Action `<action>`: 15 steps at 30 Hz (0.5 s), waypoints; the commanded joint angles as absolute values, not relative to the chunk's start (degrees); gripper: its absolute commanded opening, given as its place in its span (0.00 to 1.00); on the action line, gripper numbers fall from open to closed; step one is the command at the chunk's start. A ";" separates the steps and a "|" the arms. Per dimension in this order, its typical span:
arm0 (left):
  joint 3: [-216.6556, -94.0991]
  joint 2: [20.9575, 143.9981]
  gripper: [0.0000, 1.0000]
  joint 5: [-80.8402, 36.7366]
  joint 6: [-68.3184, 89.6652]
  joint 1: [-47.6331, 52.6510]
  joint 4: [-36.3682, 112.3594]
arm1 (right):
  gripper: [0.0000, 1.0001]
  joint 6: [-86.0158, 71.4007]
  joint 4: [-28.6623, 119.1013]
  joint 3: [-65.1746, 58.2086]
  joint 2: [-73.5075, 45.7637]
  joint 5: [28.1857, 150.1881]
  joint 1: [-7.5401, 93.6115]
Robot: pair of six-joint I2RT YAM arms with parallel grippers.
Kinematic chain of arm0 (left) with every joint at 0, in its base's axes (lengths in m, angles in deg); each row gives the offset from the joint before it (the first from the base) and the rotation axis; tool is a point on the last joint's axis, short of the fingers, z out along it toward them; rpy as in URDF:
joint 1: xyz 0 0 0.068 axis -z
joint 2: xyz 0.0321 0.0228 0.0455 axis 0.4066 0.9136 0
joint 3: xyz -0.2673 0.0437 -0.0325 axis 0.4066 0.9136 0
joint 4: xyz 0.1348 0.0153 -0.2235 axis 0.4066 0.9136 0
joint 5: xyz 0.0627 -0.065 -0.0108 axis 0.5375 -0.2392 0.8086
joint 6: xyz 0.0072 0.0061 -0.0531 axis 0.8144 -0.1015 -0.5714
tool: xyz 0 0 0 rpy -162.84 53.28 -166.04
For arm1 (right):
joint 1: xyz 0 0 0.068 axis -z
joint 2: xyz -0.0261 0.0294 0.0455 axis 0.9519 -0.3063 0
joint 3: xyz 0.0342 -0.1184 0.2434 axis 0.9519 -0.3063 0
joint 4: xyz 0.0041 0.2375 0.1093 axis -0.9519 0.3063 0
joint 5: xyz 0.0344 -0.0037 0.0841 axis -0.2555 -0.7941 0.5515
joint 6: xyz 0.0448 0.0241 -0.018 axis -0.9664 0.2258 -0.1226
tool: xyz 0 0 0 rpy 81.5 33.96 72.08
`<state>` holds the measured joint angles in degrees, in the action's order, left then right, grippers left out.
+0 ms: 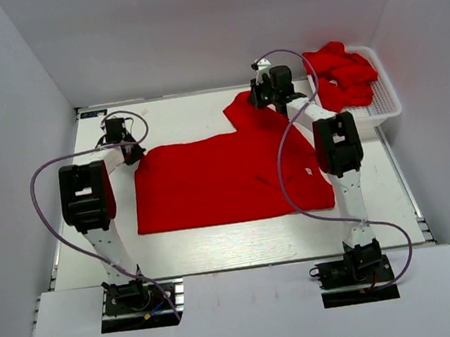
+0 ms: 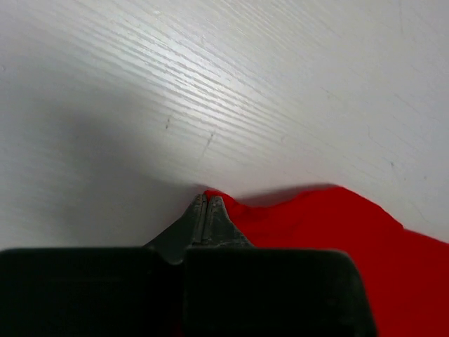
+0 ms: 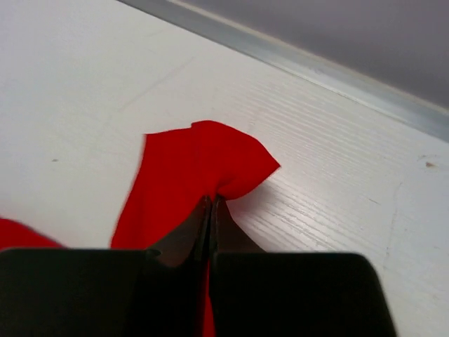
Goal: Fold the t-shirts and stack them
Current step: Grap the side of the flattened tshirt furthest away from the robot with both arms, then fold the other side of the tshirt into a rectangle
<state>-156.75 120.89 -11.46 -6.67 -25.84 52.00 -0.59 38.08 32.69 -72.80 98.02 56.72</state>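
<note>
Both grippers are pinching the red t-shirt [image 1: 226,181] along its far edge.

The left gripper [image 2: 205,200] is pressing its jaws tight together on the shirt's far left corner, and the cloth is lifting a little off the white table [image 1: 218,247] there. The right gripper [image 3: 212,203] is squeezing its jaws closed on a bunched bit of cloth at the far right. The rest of the shirt is lying flat in the middle of the table. Bare table is showing past both grippers and along the near edge. More red t-shirts [image 1: 342,68] are sitting piled in the white mesh basket [image 1: 388,103] at the far right corner.
</note>
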 commanded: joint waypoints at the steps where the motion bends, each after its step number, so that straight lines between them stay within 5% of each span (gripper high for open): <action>1: -155.01 113.43 0.00 -11.59 -5.34 -25.13 48.72 | 0.00 3.11 29.34 25.33 -63.85 102.20 56.61; 15: -142.89 99.63 0.00 -10.27 -4.73 -25.13 48.10 | 0.00 3.91 20.89 -8.25 -39.76 97.19 57.04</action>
<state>-144.83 103.76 -10.96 -5.60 -25.27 48.83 3.10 26.36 -5.32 -44.64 98.08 56.70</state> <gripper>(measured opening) 0.022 0.008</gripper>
